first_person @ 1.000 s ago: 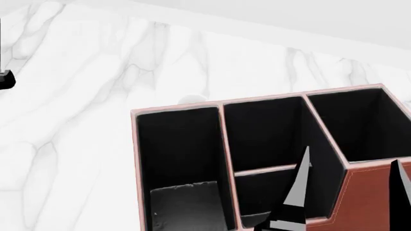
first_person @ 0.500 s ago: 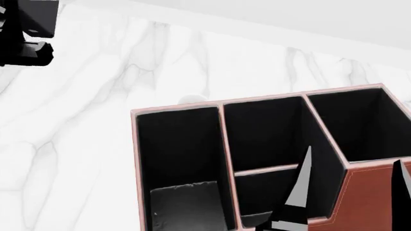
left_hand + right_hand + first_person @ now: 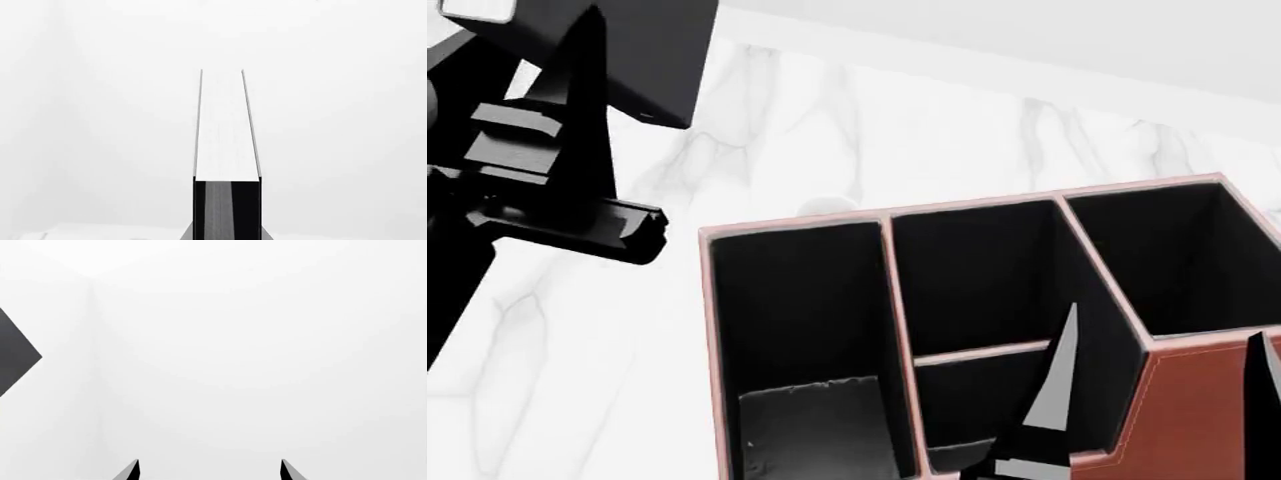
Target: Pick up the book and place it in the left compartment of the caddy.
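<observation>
My left gripper (image 3: 585, 70) is shut on the book (image 3: 651, 55), a black hardcover held in the air at the head view's top left. It is up and to the left of the caddy (image 3: 1194, 420). In the left wrist view the book (image 3: 227, 130) shows white page edges and stands between my gripper's (image 3: 227, 233) jaws. The left compartment (image 3: 801, 320) is the long black-lined section, with a grey patch at its bottom. My right gripper (image 3: 1160, 325) is open and empty over the caddy's front right; it also shows in the right wrist view (image 3: 208, 464).
The caddy stands on a white marble table (image 3: 587, 340). Two smaller middle sections (image 3: 981, 280) and a right section (image 3: 1174, 260) lie beside the left compartment. A dark shape (image 3: 13, 355) sits at the right wrist view's edge.
My left arm has come in from the top left with the book, moving right and down toward the caddy. The right arm and the caddy have not moved.
</observation>
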Robot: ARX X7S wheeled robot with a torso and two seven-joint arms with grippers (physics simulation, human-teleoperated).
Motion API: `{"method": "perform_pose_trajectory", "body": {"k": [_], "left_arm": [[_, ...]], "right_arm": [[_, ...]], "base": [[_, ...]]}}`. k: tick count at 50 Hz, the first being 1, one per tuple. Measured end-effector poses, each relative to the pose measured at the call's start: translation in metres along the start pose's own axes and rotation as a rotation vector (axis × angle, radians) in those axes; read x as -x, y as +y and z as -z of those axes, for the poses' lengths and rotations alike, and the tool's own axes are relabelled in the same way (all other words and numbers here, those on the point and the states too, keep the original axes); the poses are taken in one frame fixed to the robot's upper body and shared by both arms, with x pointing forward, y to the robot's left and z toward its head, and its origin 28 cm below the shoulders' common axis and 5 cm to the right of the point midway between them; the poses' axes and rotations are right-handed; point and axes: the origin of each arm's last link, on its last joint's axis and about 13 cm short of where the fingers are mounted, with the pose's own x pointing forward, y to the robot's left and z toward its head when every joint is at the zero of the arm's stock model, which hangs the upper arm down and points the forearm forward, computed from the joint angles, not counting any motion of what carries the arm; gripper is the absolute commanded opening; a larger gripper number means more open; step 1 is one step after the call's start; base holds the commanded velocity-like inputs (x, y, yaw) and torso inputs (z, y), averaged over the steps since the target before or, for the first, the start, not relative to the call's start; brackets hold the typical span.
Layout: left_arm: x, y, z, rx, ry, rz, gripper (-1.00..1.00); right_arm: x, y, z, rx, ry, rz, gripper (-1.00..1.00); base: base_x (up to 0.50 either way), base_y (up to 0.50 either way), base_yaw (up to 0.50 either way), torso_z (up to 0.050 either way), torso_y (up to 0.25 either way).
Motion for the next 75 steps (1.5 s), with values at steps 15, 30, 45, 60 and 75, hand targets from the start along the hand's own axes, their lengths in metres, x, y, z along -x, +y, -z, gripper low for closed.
{"method": "perform_pose_trajectory", "body": {"k": [15, 30, 45, 60, 75], "left_arm": [[0.017, -0.020, 0.024, 0.051, 0.042, 0.042, -1.00], [0.036, -0.036, 0.045, 0.100, 0.094, 0.080, -1.00], [0.049, -0.050, 0.065, 0.139, 0.157, 0.108, -1.00], [0.051, -0.056, 0.084, 0.158, 0.210, 0.069, -1.00], [0.044, -0.060, 0.105, 0.164, 0.259, 0.002, -1.00]], "right_arm": [[0.000, -0.001, -0.001, -0.002, -0.003, 0.002, 1.00], [0.000, 0.000, -0.001, -0.001, -0.004, 0.000, 1.00], [0.000, 0.000, -0.002, 0.000, -0.004, -0.001, 1.00], [0.001, 0.000, -0.002, 0.004, -0.005, 0.002, 1.00], [0.001, -0.001, -0.003, 0.003, -0.006, 0.004, 1.00]], "base": [[0.00, 0.00, 0.00, 0.001, 0.001], [0.00, 0.00, 0.00, 0.000, 0.002], [0.00, 0.00, 0.00, 0.000, 0.001], [0.00, 0.00, 0.00, 0.001, 0.001], [0.00, 0.00, 0.00, 0.000, 0.001]]}}
